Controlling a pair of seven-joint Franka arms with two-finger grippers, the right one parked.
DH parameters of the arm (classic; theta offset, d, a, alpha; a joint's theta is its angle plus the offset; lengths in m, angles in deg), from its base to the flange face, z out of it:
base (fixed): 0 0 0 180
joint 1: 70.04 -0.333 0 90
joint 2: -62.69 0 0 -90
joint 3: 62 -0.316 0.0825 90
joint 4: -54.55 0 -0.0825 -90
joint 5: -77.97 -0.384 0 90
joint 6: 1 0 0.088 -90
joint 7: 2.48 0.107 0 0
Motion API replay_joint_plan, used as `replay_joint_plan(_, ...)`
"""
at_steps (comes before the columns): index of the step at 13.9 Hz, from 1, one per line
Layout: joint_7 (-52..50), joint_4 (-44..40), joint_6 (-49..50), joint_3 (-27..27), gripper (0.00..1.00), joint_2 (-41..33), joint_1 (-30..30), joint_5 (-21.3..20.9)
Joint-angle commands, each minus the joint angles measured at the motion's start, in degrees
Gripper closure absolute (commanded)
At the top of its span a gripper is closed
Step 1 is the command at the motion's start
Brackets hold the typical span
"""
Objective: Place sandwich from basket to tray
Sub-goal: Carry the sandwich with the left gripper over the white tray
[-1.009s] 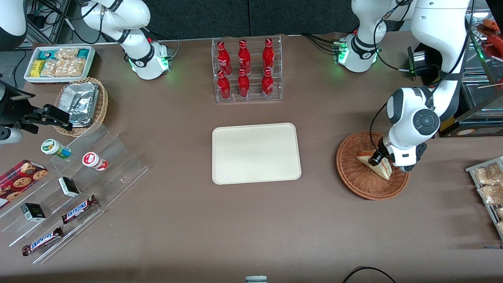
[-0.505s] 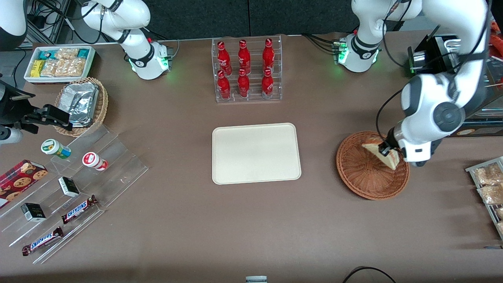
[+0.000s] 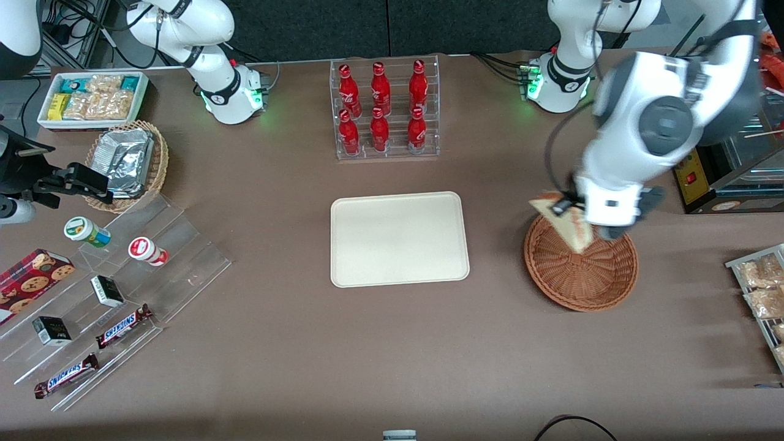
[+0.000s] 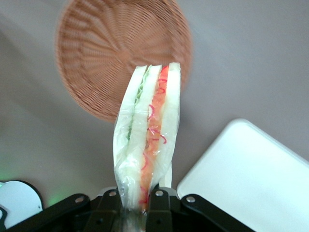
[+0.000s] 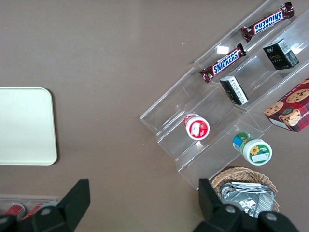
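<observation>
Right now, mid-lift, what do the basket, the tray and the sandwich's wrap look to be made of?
Basket: reddish-brown woven wicker, ribbed weave visible. Tray: cream, matte, smooth, likely plastic. Sandwich, pinched in the gripper above the basket: white bread in clear glossy film, probably thin plastic, creased at its edges.

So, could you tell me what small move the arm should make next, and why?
Probably carry it sideways toward the tray. The gripper is shut on the sandwich, which hangs clear above the basket, and the tray lies bare beside the basket, toward the parked arm's end.
</observation>
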Motion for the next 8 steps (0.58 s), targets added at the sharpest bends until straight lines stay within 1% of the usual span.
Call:
replay_joint_plan(1,-2.0,-5.4,1.4,8.2,0.99,6.5,0.0,-1.8)
replay_joint_plan(2,-3.3,-7.1,1.4,12.6,0.99,8.9,0.0,-4.4)
replay_joint_plan(3,-5.1,-7.5,1.2,15.7,0.99,10.4,0.0,-6.0)
replay_joint_plan(5,-6.2,-9.0,0.7,21.6,0.99,16.2,0.0,-9.1)
replay_joint_plan(6,-6.7,-9.8,0.2,24.3,0.98,19.3,0.1,-11.6)
replay_joint_plan(7,-8.7,-11.1,-0.9,25.9,0.98,22.0,1.5,-14.2)
replay_joint_plan(8,-10.5,-12.4,-1.8,25.8,0.98,24.1,4.0,-15.8)
